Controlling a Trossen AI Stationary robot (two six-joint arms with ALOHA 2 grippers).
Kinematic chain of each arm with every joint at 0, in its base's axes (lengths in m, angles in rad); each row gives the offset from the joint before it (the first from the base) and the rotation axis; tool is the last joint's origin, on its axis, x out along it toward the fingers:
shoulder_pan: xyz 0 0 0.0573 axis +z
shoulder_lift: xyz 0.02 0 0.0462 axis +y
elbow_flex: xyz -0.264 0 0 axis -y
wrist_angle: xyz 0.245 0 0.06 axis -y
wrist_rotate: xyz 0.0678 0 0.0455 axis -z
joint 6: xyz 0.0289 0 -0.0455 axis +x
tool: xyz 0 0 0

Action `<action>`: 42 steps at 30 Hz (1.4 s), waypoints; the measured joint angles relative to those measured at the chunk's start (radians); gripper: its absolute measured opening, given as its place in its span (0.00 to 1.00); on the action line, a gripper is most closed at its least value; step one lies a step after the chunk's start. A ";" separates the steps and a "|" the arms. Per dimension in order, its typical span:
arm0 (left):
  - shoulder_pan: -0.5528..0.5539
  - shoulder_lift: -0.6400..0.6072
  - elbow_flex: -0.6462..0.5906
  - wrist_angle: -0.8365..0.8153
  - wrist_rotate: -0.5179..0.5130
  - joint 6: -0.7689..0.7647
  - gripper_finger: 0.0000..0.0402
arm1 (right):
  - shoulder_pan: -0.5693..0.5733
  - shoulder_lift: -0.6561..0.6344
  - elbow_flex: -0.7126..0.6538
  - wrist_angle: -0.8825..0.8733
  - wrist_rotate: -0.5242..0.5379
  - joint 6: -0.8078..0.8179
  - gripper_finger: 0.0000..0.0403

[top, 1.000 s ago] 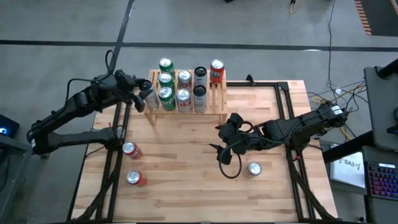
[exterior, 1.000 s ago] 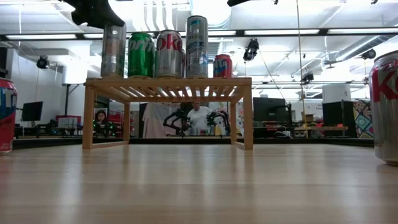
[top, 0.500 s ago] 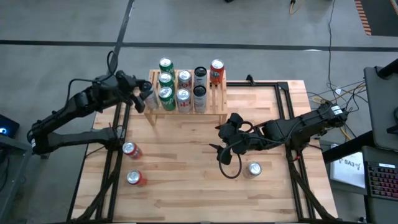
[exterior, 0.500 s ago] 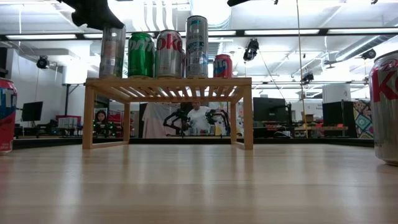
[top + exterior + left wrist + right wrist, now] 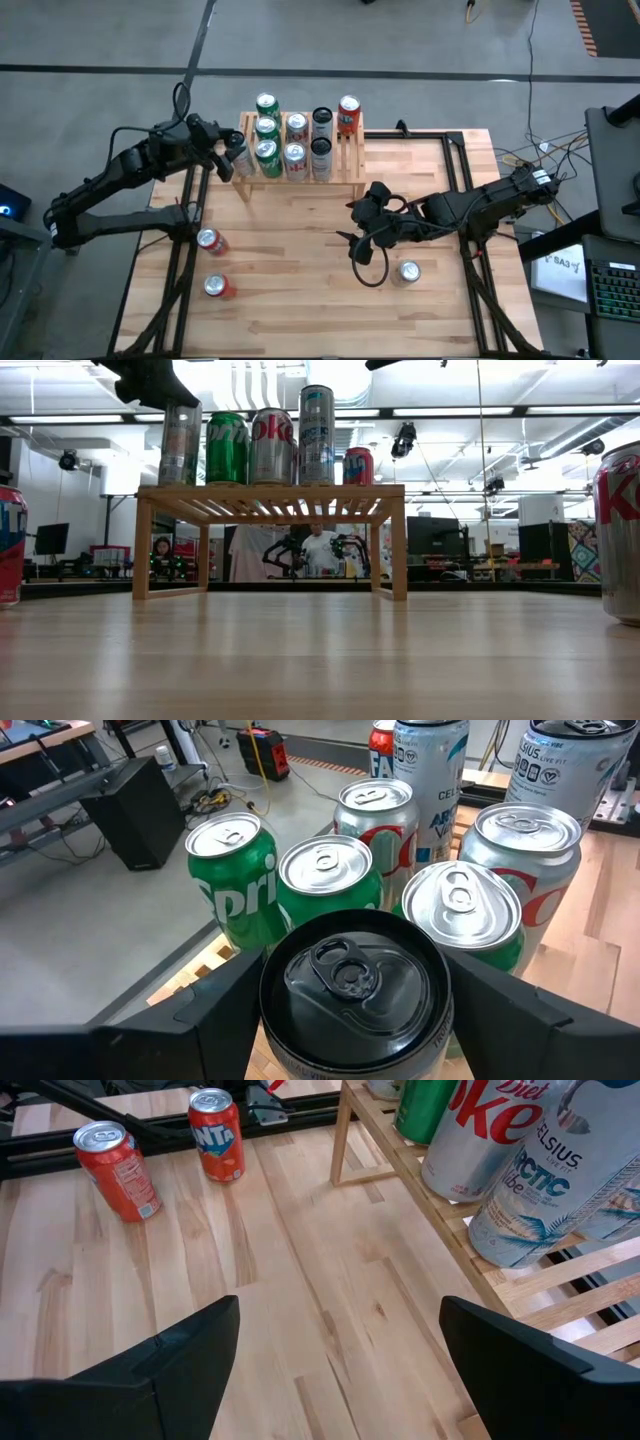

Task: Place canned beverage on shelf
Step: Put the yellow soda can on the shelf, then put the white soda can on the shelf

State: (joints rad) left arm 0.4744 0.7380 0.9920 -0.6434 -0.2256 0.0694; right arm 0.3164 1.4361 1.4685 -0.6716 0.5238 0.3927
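The dark-topped can (image 5: 352, 982) stands at the left end of the shelf (image 5: 345, 160), in the upper middle of the high view, just beside the green cans (image 5: 325, 880) and sitting squarely between the left gripper's (image 5: 228, 150) fingers (image 5: 225, 1010). Whether those fingers still press its sides or have let go cannot be told. The right gripper (image 5: 362, 225) hangs with fingers spread and nothing in them above the worktop (image 5: 300, 300) at centre-right of the high view, near a lone silver can (image 5: 408, 271).

Green cans (image 5: 232, 880), light-wood shelf (image 5: 270, 497)
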 joint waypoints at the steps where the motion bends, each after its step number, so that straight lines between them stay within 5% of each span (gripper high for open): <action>1: 0.000 0.000 0.000 0.000 0.000 0.000 0.66 | 0.000 0.000 0.000 0.000 0.000 0.000 0.82; 17: 0.000 -0.008 0.011 0.018 0.000 -0.004 0.73 | 0.000 0.000 0.000 0.000 0.000 0.000 0.82; 28: 0.000 -0.023 0.123 0.004 0.000 0.004 0.73 | 0.002 0.000 0.000 0.000 0.000 0.000 0.82; 31: 0.000 -0.023 0.161 0.021 0.068 -0.009 0.73 | 0.003 0.000 0.006 -0.004 -0.012 0.011 0.82; 36: -0.050 -0.024 0.171 0.122 0.231 -0.036 0.67 | 0.002 0.000 0.028 0.001 -0.125 0.070 0.82; 42: -0.225 -0.009 0.156 0.156 0.171 -0.020 0.48 | 0.002 0.016 0.029 -0.008 -0.423 0.246 0.82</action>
State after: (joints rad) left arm 0.2498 0.7291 1.1485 -0.4873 -0.0546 0.0498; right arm 0.3187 1.4522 1.4971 -0.6792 0.1005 0.6391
